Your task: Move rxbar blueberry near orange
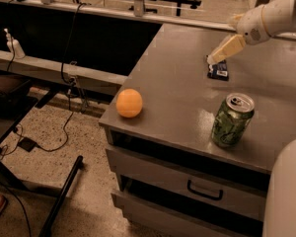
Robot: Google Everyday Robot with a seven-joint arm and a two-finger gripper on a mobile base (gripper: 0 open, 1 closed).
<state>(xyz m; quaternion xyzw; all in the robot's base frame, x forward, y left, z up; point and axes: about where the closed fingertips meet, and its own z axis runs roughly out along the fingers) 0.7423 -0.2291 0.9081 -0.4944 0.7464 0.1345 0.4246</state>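
Note:
The rxbar blueberry (pixel 218 71), a small flat dark-blue bar, lies on the grey cabinet top (pixel 187 93) at the back right. My gripper (pixel 213 59) hangs just above the bar's far left end, reaching in from the upper right on the white arm (pixel 266 16). It holds nothing that I can see. The orange (pixel 129 103) sits near the cabinet's front left corner, well apart from the bar.
A green soda can (pixel 232 121) stands upright near the front edge, between the bar and me. The cabinet's left edge drops to the floor, where there are cables and a black stand (pixel 59 196). A pale rounded robot part (pixel 286 196) fills the bottom right.

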